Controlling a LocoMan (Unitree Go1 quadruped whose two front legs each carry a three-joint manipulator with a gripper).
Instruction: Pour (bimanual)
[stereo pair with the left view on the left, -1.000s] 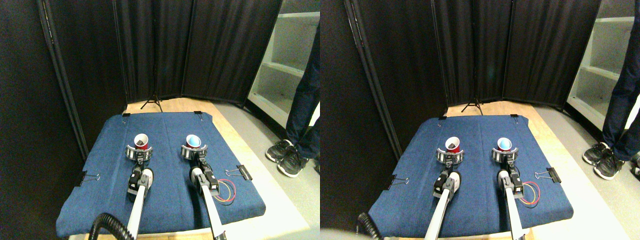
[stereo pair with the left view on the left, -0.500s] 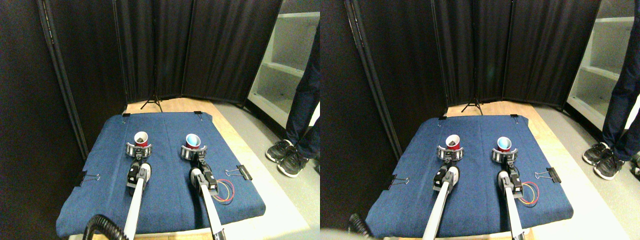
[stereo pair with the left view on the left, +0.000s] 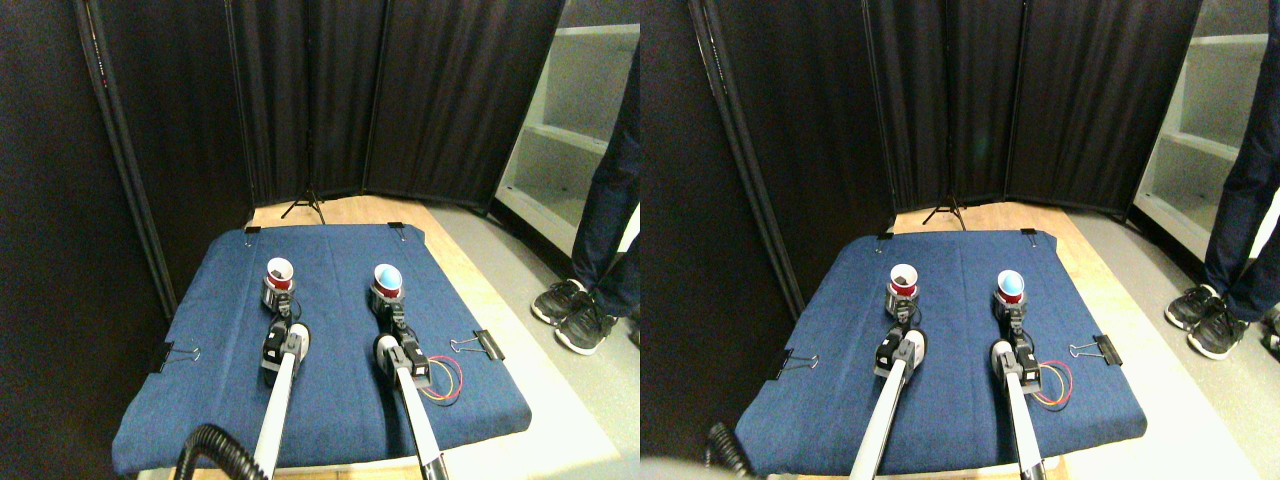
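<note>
You've got both arms reaching fwd over the dark blue cloth mat on the wooden board. Left gripper is closed round the base of a red cup w/ white inside and dark stuff at the bottom; the grey jaws hug it on both sides, cup upright. Right gripper grips a red cup w/ a pale blue inside the same way, narrow hold at its lower part, cup upright or nearly so, mouth facing up & a bit toward you. Can't tell what's in that one.

The 2 cups sit well apart, side by side across the far half of the mat, left one slightly farther back. Neither is tipped over the other.

Red/yellow wire loop lies on the mat just right of the right arm. Black binder clips pinch the mat at its right edge, another at the left edge, 2 more at the far corners.

Black curtain panels stand behind. A person's dark trouser legs & black shoes are on the grey floor at far right, beside white shelving.
</note>
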